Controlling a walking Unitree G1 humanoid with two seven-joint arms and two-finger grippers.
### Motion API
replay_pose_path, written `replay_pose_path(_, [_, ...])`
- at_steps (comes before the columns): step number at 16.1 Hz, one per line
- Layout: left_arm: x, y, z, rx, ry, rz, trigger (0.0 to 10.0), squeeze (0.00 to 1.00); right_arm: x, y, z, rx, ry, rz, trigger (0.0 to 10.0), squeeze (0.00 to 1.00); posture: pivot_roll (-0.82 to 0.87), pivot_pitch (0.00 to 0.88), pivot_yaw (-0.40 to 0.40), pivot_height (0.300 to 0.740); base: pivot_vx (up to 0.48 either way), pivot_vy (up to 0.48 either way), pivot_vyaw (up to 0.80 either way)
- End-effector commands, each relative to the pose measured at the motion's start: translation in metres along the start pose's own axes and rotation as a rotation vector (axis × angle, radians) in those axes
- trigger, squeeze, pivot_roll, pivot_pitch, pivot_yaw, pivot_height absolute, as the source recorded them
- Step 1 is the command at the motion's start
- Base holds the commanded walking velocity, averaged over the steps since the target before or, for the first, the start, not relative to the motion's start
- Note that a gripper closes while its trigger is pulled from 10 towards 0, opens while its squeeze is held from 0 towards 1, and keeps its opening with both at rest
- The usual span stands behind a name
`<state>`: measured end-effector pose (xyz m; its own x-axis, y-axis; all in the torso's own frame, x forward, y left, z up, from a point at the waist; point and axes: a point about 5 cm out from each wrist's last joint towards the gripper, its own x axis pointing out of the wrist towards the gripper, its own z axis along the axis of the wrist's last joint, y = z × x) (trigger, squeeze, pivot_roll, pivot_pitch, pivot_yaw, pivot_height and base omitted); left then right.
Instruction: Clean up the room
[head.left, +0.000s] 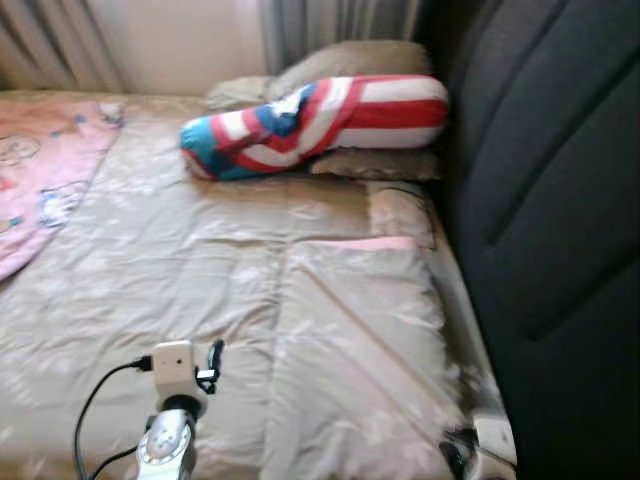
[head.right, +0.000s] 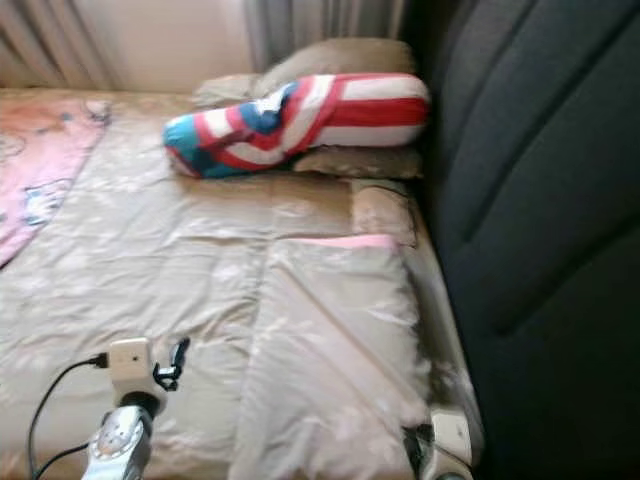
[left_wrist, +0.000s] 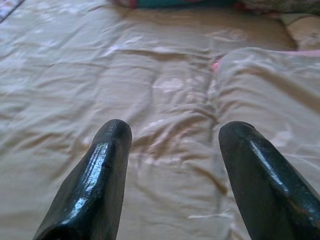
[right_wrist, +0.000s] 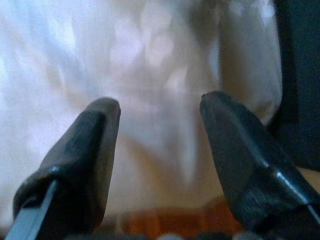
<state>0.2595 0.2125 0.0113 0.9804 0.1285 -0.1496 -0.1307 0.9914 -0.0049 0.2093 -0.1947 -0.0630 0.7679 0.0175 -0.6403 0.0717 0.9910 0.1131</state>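
Observation:
A beige quilt (head.left: 200, 260) covers the bed, and a folded-over part (head.left: 350, 340) with a pink edge (head.left: 370, 243) lies on its right side. At the head of the bed a red, white and blue bolster (head.left: 320, 120) rests on beige pillows (head.left: 345, 60). A pink printed blanket (head.left: 40, 170) lies at the far left. My left arm (head.left: 170, 420) reaches over the near edge; my left gripper (left_wrist: 175, 130) is open above the quilt, holding nothing. My right arm (head.left: 480, 450) is low at the bed's right corner, where my right gripper (right_wrist: 161, 105) is open over the quilt's hanging edge.
A dark padded panel (head.left: 550, 200) runs along the bed's right side. Curtains (head.left: 330, 20) and a pale wall stand behind the pillows. A small flat beige cushion (head.left: 400, 215) lies beside the panel. A black cable (head.left: 95, 400) loops from my left wrist.

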Motion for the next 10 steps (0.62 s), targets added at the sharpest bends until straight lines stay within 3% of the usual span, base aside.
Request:
replay_pose_path(1, [-0.003,-0.006,-0.001,-0.004,-0.005,-0.023,10.0,0.00,0.014,0.020,0.049,-0.022,-0.175,0.047,10.0,0.00,0.05,0.107,-0.064,0.740,0.000,0.000,0.00])
replay_pose_path(3, [-0.008,-0.010,0.002,-0.003,-0.034,-0.045,10.0,0.00,0.015,0.024,0.069,-0.012,-0.289,0.051,10.0,0.00,0.05,0.109,-0.064,0.740,0.000,0.000,0.00])
replay_pose_path(6, [-0.020,-0.016,0.009,0.025,-0.078,-0.087,10.0,0.00,0.013,0.028,0.083,-0.018,-0.395,0.092,10.0,0.00,0.04,0.112,-0.064,0.740,0.000,0.000,0.00])
replay_pose_path(10, [-0.018,-0.003,0.021,0.062,-0.111,-0.048,10.0,0.00,0.007,0.024,0.082,-0.011,-0.448,0.077,10.0,0.00,0.02,0.136,-0.058,0.740,0.000,0.000,0.00])
